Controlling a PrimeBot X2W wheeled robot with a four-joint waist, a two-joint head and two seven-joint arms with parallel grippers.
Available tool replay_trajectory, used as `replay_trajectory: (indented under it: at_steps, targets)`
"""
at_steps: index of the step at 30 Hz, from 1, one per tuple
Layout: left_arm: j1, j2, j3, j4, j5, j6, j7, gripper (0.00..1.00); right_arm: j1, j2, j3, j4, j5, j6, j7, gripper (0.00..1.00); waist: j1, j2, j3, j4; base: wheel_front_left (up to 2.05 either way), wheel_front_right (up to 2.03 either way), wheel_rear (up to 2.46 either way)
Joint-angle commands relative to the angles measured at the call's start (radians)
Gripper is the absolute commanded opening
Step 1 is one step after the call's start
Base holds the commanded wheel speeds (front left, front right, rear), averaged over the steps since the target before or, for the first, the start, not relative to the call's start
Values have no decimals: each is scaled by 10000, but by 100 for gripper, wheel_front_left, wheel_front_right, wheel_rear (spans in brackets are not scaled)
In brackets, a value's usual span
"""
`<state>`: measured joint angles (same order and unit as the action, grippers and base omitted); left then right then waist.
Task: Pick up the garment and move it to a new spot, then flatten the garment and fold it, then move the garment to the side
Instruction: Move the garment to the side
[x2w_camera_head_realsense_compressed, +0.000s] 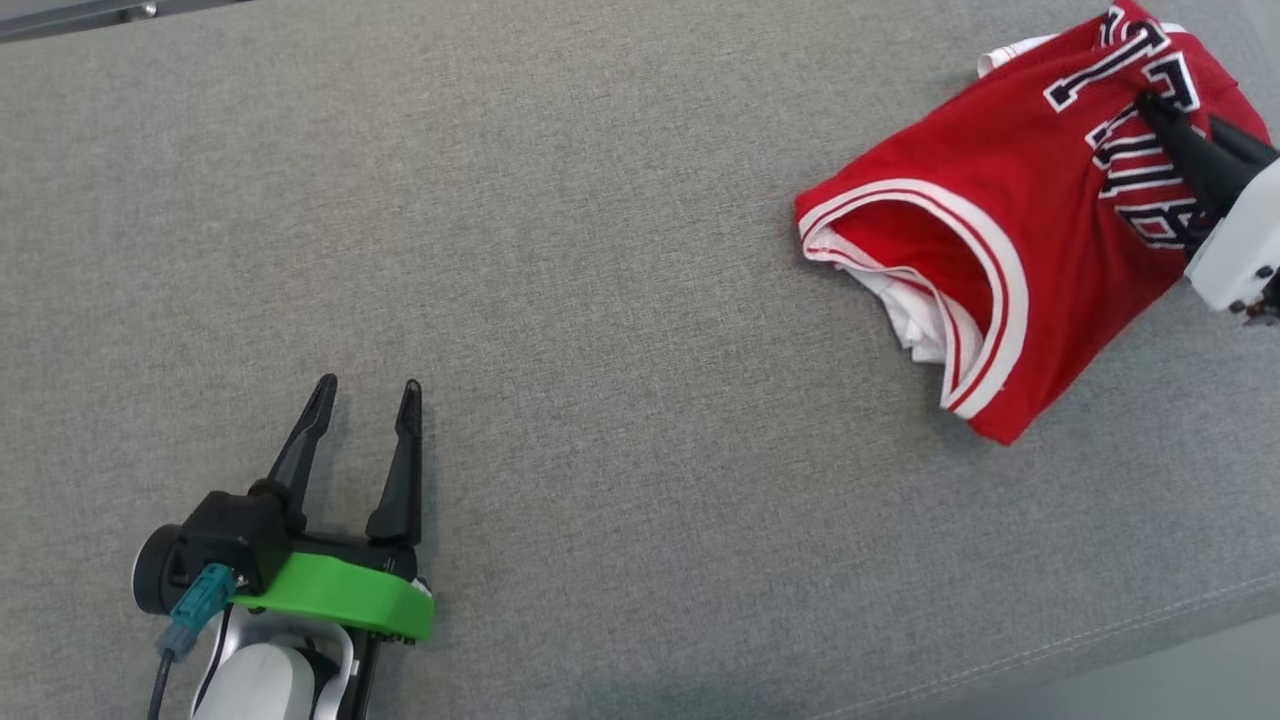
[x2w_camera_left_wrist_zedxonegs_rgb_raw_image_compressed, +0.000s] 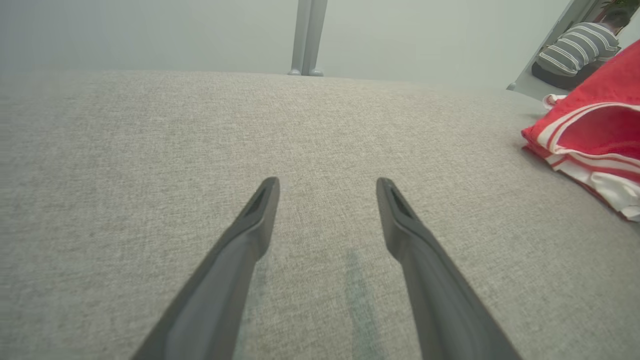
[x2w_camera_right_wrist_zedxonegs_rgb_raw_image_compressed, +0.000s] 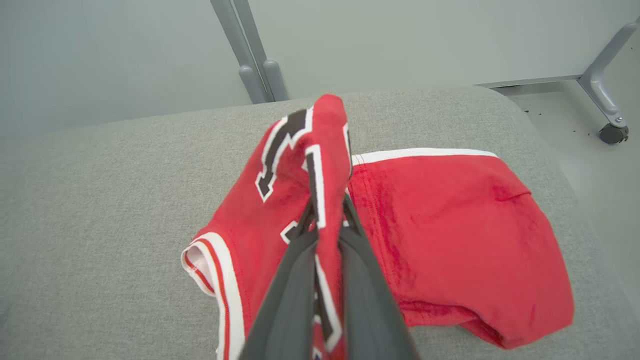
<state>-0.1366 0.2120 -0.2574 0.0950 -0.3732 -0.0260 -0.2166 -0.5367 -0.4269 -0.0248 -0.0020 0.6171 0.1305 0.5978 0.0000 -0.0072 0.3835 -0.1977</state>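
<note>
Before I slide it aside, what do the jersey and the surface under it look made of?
Jersey: soft knit cloth, likely synthetic, matte red with white trim; it bunches into folds. Surface: grey woven upholstery fabric, matte, visible weave and a stitched seam near the edge.

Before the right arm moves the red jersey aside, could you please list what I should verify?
1. Right claw shut on a raised fold of the red basketball jersey with black-and-white lettering: ok.
2. Left claw open, apart from the jersey: ok.
3. Jersey resting within the edges of the grey fabric surface: ok.
4. Grip catching every layer: cannot tell.
5. Jersey lying flat: not ok, bunched at the pinch.
</note>
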Motion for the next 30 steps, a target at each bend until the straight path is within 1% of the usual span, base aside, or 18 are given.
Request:
replay_trajectory:
  at_steps: [1, 7, 10, 13, 15, 16, 17, 18, 19, 20, 21, 22, 23, 24, 28, 30]
  targets:
    - [-175, 119, 53, -82, 24, 50, 1, 100, -471, -141, -107, 69, -1, 3, 218, 0, 0, 72, 175, 173, 0, 0, 0]
    - [-115, 136, 74, -168, -122, 73, 59, 100, -1266, -573, -948, 702, -227, 3, 1075, 0, 0, 72, 295, 462, 0, 0, 0]
    - [-95, 176, 45, -171, -145, 63, 88, 100, -1380, -805, -1434, 1202, -456, 3, 1224, 0, 0, 72, 306, 583, 0, 0, 0]
    - [-103, 231, 9, -220, -118, 84, 138, 100, -1433, -893, -1695, 1699, -705, 3, 987, 0, 0, 72, 371, 646, 0, 0, 0]
    - [-126, 261, -72, -272, -53, 71, 209, 100, -1377, -1019, -1551, 2039, -1011, 3, 615, 0, 0, 72, 419, 682, 0, 0, 0]
    - [-126, 261, -72, -272, -53, 71, 209, 100, -1377, -1019, -1551, 2039, -1011, 3, 615, 0, 0, 72, 419, 682, 0, 0, 0]
    - [-190, 282, -163, -306, -5, 54, 290, 100, -1407, -1032, -1546, 2526, -1332, 0, 128, 0, 0, 72, 469, 734, 0, 0, 0]
    - [-220, 270, -195, -326, 5, 62, 311, 100, -1425, -1048, -1533, 2760, -1565, 0, -155, 0, 0, 72, 487, 761, 0, 0, 0]
    - [-236, 248, -223, -339, 22, 76, 345, 100, -1469, -1082, -1624, 3051, -1877, 0, -500, 7, 0, 72, 501, 791, 0, 0, 0]
    - [-238, 218, -265, -347, 41, 83, 369, 100, -1483, -1133, -1717, 3340, -2207, 0, -841, 26, 0, 72, 503, 830, 0, 0, 0]
    - [-231, 194, -317, -355, 48, 90, 367, 100, -1487, -1208, -1746, 3591, -2622, 0, -1217, 77, 0, 72, 504, 867, 0, 0, 0]
    - [-218, 177, -355, -366, 54, 89, 381, 100, -1546, -1244, -1895, 3882, -3029, -1, -1641, 100, 0, 72, 515, 896, 0, 0, 0]
    - [-195, 170, -389, -360, 59, 93, 377, 100, -1627, -1206, -2098, 4155, -3470, -1, -2101, 100, 0, 72, 523, 918, 0, 0, 0]
    - [-195, 170, -389, -360, 59, 93, 377, 100, -1627, -1206, -2098, 4155, -3470, -1, -2101, 100, 0, 72, 523, 918, 0, 0, 0]
    - [-95, 135, -438, -294, -9, 131, 374, 100, -1846, -809, -2709, 5021, -4929, 0, -3926, 100, 0, 72, 461, 993, 0, 0, 0]
    - [-34, 114, -454, -248, -54, 150, 337, 100, -1866, -666, -2890, 5304, -5461, 0, -4797, 100, 0, 72, 363, 1017, 0, 0, 0]
